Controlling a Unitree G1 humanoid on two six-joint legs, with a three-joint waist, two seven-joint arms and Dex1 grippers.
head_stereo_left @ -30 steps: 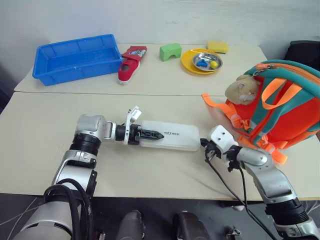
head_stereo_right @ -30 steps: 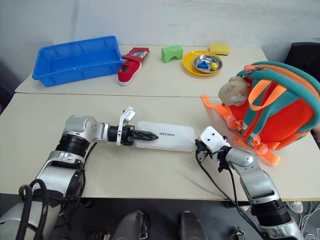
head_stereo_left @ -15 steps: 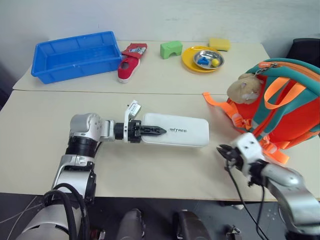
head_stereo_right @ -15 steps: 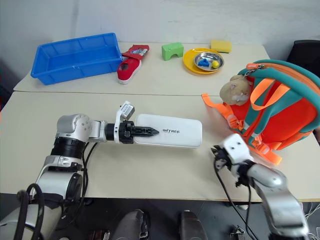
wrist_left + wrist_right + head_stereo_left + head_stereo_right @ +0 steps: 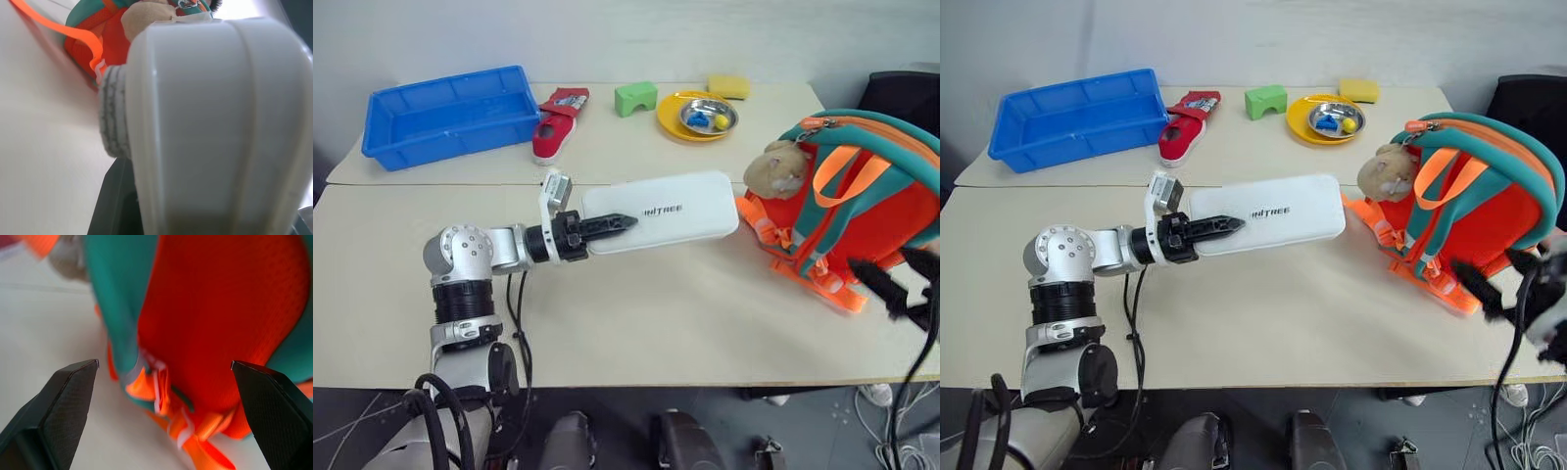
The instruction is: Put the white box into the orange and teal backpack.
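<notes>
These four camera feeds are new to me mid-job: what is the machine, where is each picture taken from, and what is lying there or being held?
It is a two-armed humanoid robot. The two wide pictures come from its head, looking down over a table. The other two come from cameras on its wrists. The left pincer is shut on one end of the white box, holding it above the table. The right pincer is open, facing the orange and teal backpack. At the back lie a blue bin, a red shoe, a green block, a yellow plate with a metal bowl, and a yellow sponge.

2 head views down over table (image 5: 636,323); wrist views close on backpack (image 5: 210,318).
</notes>
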